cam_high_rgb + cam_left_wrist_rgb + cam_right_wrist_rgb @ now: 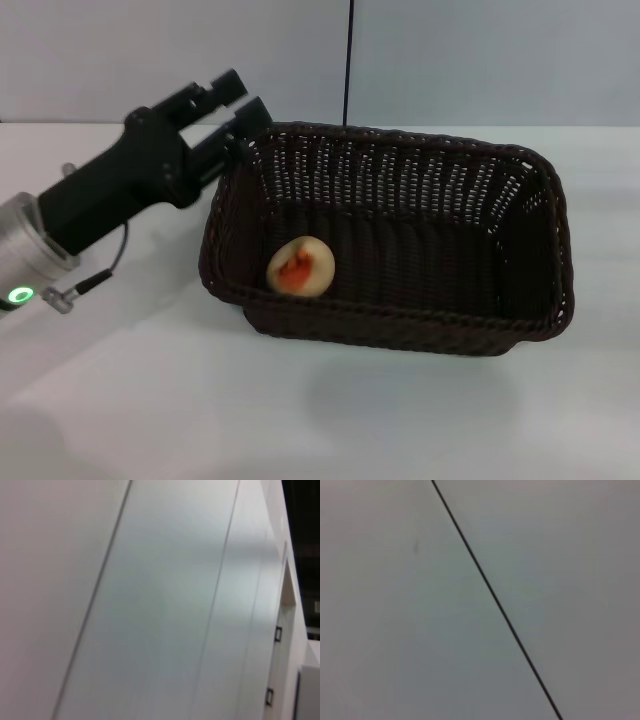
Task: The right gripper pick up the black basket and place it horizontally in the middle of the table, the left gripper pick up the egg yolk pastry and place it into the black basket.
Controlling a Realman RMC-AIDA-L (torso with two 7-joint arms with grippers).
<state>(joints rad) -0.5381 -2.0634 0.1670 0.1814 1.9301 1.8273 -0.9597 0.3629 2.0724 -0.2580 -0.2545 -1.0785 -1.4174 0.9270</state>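
The left gripper [236,103] reached in from the table's near-left, its arm slanting up toward the wall; its jaws stood parted and empty, above the basket's far-left corner. The black basket [400,325] lay lengthwise on the white table [200,400], to the right of and below the jaws. The egg yolk pastry [301,267] sat inside it at the near-left end. Both wrist views showed mostly pale wall panels.
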